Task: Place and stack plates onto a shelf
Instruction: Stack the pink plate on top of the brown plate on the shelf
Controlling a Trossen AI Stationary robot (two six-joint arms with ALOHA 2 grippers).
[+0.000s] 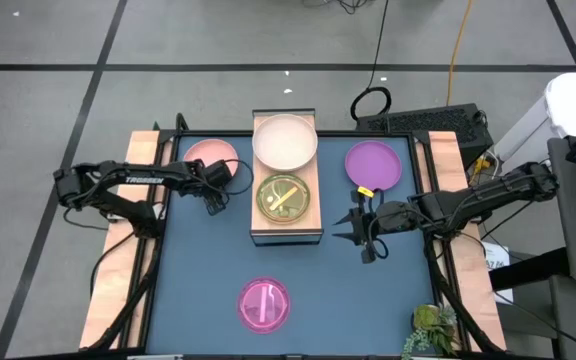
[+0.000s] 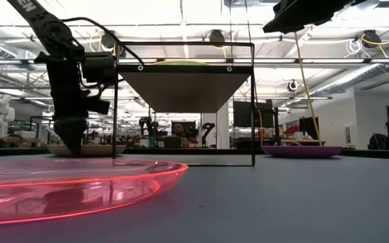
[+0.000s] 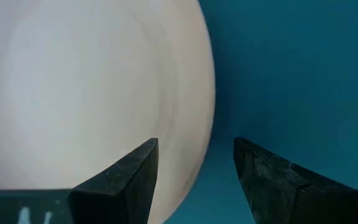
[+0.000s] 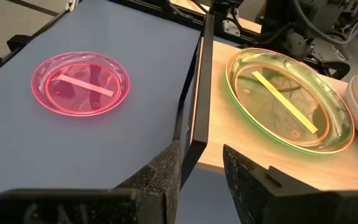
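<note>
My left gripper (image 1: 215,190) hangs at centre-left of the overhead view with fingers (image 3: 126,180) spread wide and empty, right beside the pink plate's (image 1: 210,155) near rim. The shelf (image 1: 310,200) lies right of it. My right gripper (image 1: 365,232), part open and empty, waits below the purple plate (image 1: 373,165).

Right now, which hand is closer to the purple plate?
Right. The right hand sits just in front of the purple plate; the left hand is across the shelf, beside the pink plate.

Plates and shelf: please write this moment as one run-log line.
left gripper open over pink plate | right gripper open, idle beside shelf | shelf: cream plate, green plate | table: purple plate, magenta plate
</note>
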